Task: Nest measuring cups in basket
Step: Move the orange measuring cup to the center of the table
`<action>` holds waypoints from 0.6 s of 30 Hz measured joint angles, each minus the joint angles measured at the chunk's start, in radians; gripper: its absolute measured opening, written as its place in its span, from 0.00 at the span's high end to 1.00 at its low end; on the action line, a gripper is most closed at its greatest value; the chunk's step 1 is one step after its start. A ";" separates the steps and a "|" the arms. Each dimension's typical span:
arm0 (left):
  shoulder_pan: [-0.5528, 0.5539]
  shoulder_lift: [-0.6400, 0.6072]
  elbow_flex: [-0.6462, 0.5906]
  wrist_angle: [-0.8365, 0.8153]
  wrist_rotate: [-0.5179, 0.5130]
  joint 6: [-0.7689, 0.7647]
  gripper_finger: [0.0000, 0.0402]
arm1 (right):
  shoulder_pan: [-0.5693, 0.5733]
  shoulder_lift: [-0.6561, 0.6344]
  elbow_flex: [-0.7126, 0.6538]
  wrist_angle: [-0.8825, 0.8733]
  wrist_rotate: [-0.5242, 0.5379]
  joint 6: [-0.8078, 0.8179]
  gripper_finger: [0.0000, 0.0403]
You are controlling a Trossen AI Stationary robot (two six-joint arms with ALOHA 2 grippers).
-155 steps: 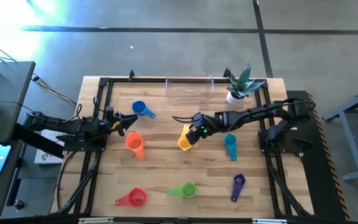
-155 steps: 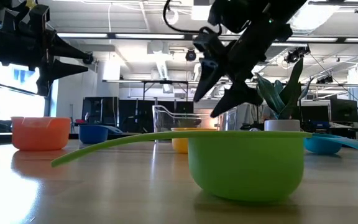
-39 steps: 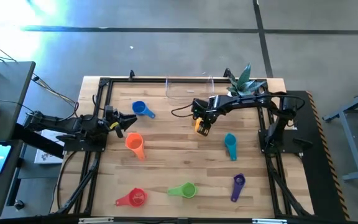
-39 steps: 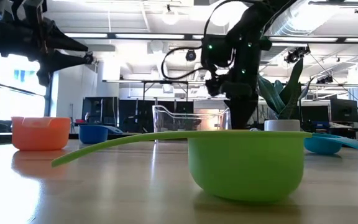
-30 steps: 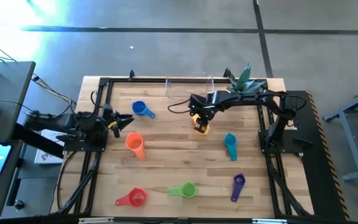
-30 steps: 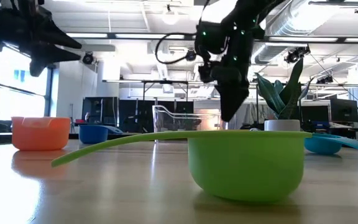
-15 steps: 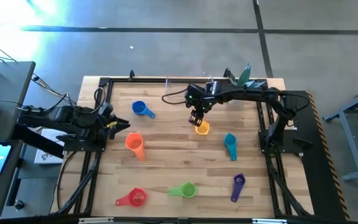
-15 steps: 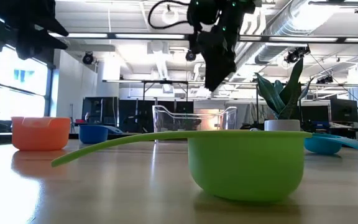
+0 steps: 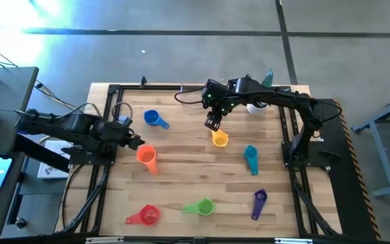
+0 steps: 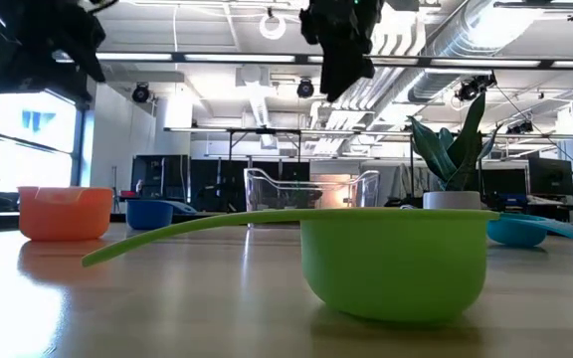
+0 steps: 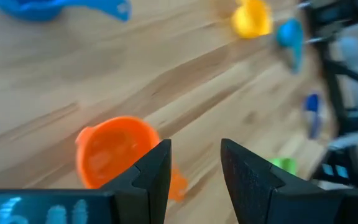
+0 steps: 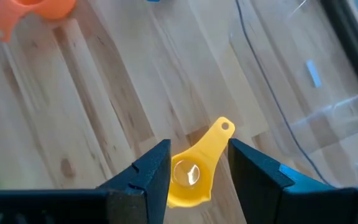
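The desk (image 9: 181, 176) is pale wood with lengthwise plank grain, framed in black rails. On it, a blue cup (image 9: 154, 119) sits upper left, an orange cup (image 9: 145, 156) left of centre, a yellow cup (image 9: 219, 139) at centre, a teal cup (image 9: 251, 158) to its right, a purple cup (image 9: 259, 202) lower right, a green cup (image 9: 200, 207) bottom centre and a red cup (image 9: 145, 216) lower left. The basket (image 10: 311, 188) is clear. A green-leaved plant stands in a white pot (image 10: 451, 200).

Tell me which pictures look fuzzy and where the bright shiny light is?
Left wrist view: everything is smeared, the orange cup and blue cup have soft edges. High view: a big white-blue glare sits on the floor at the top left corner. Low view: the green cup is huge and close, and the ceiling lamps glow bright. Right wrist view: the yellow cup looks fairly sharp.
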 joint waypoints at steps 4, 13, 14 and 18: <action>0.000 0.070 0.000 -0.054 0.004 -0.067 0.67 | 0.007 0.000 0.057 -0.016 0.000 0.000 0.62; 0.000 0.201 0.000 -0.079 0.005 -0.044 0.67 | 0.014 0.000 0.107 -0.030 0.000 0.001 0.62; 0.000 0.213 0.000 -0.084 0.005 -0.044 0.67 | 0.016 0.000 0.108 -0.030 0.000 0.000 0.62; 0.000 0.267 0.000 -0.100 0.026 -0.051 0.67 | 0.023 0.000 0.108 -0.033 0.001 0.000 0.62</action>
